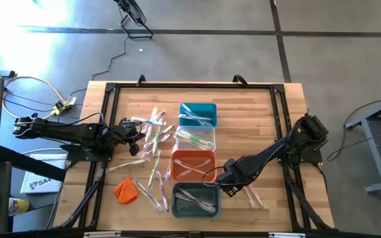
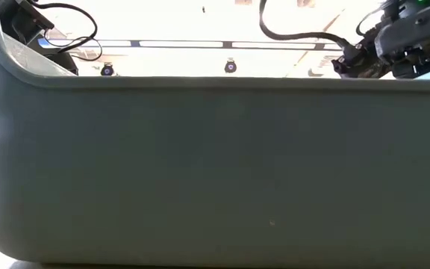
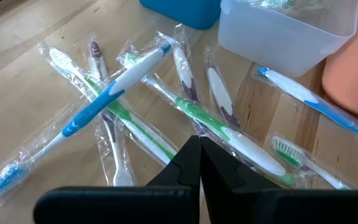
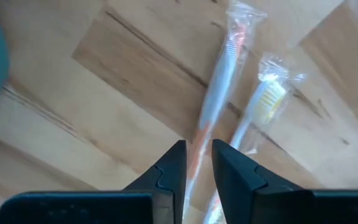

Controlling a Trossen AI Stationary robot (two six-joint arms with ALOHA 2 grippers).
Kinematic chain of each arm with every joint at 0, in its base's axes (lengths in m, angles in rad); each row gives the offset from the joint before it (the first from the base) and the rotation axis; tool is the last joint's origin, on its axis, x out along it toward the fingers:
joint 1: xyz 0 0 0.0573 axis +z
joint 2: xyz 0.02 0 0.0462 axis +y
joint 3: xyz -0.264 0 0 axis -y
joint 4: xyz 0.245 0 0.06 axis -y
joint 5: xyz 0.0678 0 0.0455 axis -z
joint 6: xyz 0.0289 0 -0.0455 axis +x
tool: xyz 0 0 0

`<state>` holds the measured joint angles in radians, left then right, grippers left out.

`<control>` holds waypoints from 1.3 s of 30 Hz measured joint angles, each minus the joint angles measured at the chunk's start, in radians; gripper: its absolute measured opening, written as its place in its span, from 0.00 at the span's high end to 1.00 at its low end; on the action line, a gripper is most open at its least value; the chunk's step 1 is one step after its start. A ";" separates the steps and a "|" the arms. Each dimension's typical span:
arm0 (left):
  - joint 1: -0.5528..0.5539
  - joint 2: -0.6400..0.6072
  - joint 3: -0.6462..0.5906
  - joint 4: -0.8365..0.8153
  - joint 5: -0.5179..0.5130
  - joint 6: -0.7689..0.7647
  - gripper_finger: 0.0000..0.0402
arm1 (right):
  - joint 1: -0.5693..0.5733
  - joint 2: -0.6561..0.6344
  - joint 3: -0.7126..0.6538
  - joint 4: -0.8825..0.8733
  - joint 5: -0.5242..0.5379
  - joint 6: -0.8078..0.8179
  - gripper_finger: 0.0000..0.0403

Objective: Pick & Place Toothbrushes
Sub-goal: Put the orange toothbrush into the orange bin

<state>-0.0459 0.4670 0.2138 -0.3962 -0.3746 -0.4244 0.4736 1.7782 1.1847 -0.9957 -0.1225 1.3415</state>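
Right end effector point(image 4: 197, 163) hangs low over the wooden surface point(image 1: 256, 119), fingers slightly parted above the handle of an orange-and-white toothbrush point(image 4: 219, 78) lying wrapped below them; a yellow-bristled toothbrush point(image 4: 263, 102) lies just beside it. The fingers grip neither. The grey bin point(image 1: 196, 200) sits just beside this end effector. Left end effector point(image 3: 199, 155) is fully closed, empty, above the scattered pile of wrapped toothbrushes point(image 3: 114, 93).

A wooden bench point(image 1: 256, 119) carries four bins in a column at centre: teal bin point(image 1: 198, 114) farthest, then clear bin point(image 1: 196, 138), orange bin point(image 1: 192, 165), and grey bin point(image 1: 195, 201) nearest. An orange cloth lump point(image 1: 126, 190) lies near-left of the bins.
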 joint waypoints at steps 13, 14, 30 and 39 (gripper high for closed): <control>0.000 0.000 0.000 0.000 0.000 0.000 1.00 | 0.034 0.012 -0.051 0.074 0.045 0.040 0.83; 0.000 0.000 0.000 0.000 0.000 0.000 1.00 | 0.039 0.013 -0.065 0.077 0.046 0.056 0.83; 0.000 0.000 0.000 -0.004 0.000 0.000 1.00 | 0.076 0.008 -0.182 0.273 0.039 0.123 0.83; 0.000 0.000 0.000 -0.004 0.000 -0.001 1.00 | 0.076 0.009 -0.182 0.274 0.043 0.121 0.91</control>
<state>-0.0459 0.4668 0.2138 -0.4004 -0.3744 -0.4252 0.5499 1.7870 1.0023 -0.7216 -0.0799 1.4628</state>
